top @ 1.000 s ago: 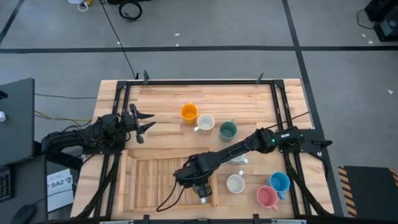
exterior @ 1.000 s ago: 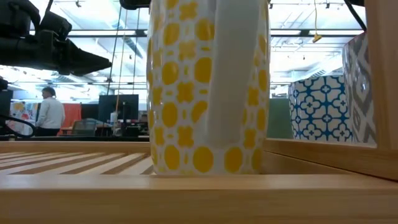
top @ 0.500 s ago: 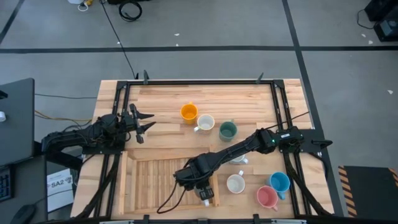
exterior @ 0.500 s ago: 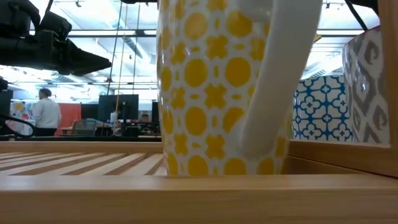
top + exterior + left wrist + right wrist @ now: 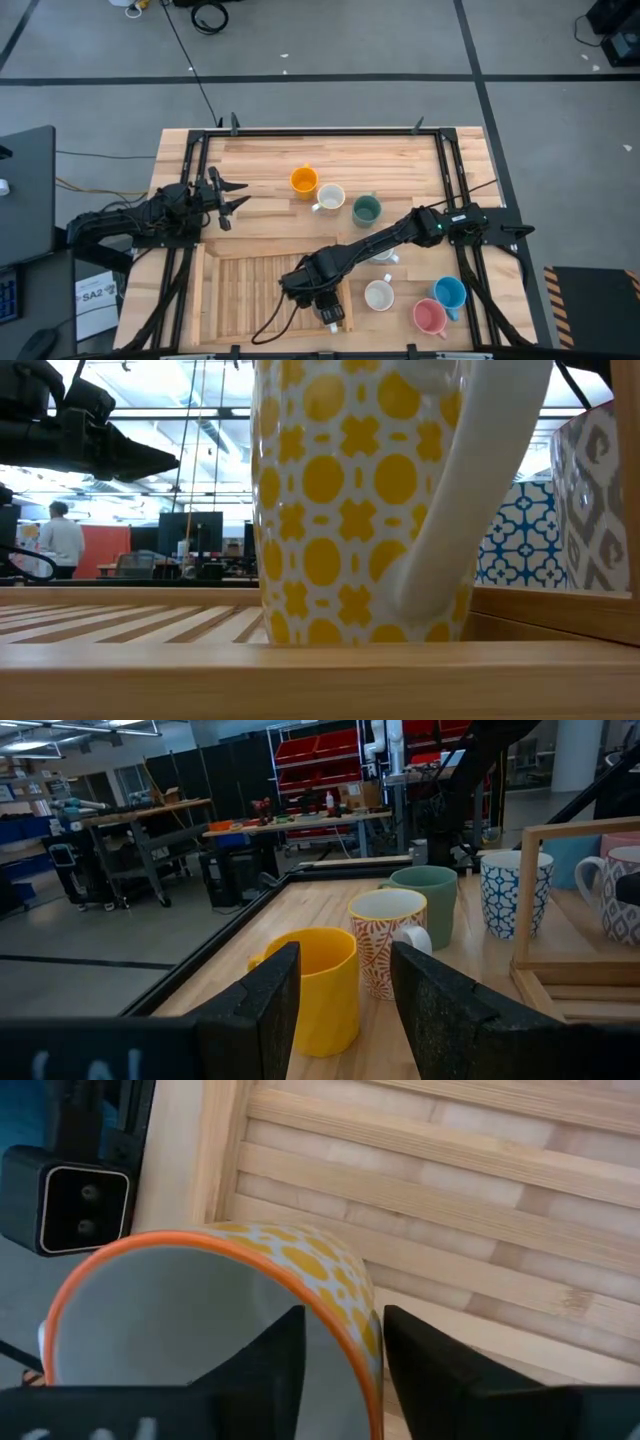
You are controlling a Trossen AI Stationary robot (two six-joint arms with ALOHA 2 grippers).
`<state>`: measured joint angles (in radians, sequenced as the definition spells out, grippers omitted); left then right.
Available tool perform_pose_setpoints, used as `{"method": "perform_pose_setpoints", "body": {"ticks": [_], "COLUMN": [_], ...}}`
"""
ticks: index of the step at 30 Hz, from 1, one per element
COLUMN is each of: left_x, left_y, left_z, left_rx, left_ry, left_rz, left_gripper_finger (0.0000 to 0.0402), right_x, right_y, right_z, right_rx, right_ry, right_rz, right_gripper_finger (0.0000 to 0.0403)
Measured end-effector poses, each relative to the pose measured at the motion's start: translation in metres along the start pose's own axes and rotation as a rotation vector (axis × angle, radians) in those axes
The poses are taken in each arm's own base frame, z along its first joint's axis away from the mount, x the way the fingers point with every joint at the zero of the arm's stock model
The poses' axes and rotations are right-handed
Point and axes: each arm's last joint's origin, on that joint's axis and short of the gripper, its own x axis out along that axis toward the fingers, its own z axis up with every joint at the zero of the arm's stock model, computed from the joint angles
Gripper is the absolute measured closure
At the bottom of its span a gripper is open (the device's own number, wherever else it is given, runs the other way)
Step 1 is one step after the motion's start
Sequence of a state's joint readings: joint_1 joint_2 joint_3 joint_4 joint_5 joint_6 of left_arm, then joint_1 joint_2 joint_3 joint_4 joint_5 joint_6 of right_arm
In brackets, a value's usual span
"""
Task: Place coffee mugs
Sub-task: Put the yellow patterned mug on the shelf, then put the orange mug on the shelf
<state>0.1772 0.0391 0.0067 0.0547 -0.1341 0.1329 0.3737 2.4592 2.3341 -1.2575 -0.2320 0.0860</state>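
At near edge of slatted tray (image 5: pixel 240 290), my right gripper (image 5: pixel 335 1350) opens around the yellow-dotted mug's rim, mug standing on the slats. Left gripper (image 5: pixel 228 196) waits spread, far left.

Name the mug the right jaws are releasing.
The yellow-patterned mug with the orange rim, its wall between the right gripper's opening fingers over the slatted tray.

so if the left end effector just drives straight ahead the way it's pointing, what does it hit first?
Most likely the orange mug: it sits dead ahead between the open left end effector fingers, with the patterned cream mug just behind. Exact gap is hard to judge.
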Motion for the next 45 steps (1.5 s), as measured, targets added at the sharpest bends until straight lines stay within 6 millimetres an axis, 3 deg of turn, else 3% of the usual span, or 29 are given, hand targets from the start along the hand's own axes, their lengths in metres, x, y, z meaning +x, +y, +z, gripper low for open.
{"method": "perform_pose_setpoints", "body": {"ticks": [9, 25, 36, 45], "left_x": [0.000, 0.000, 0.000, 0.000], "left_y": [0.000, 0.000, 0.000, 0.000], "left_z": [0.000, 0.000, 0.000, 0.000], "left_rx": [0.000, 0.000, 0.000, 0.000], "left_ry": [0.000, 0.000, 0.000, 0.000], "left_rz": [0.000, 0.000, 0.000, 0.000], "left_gripper_finger": [0.0237, 0.0237, 0.0237, 0.0237], "right_x": [0.000, -0.004, -0.029, -0.065], "right_y": [0.000, -0.001, 0.005, 0.007], "right_z": [0.000, 0.000, -0.001, -0.006], "right_rx": [0.001, -0.008, -0.019, -0.025], "right_ry": [0.000, -0.006, -0.050, -0.125], "right_rz": [0.000, -0.002, 0.001, 0.002], "right_gripper_finger": [0.0207, 0.0206, 0.0206, 0.0206]}}
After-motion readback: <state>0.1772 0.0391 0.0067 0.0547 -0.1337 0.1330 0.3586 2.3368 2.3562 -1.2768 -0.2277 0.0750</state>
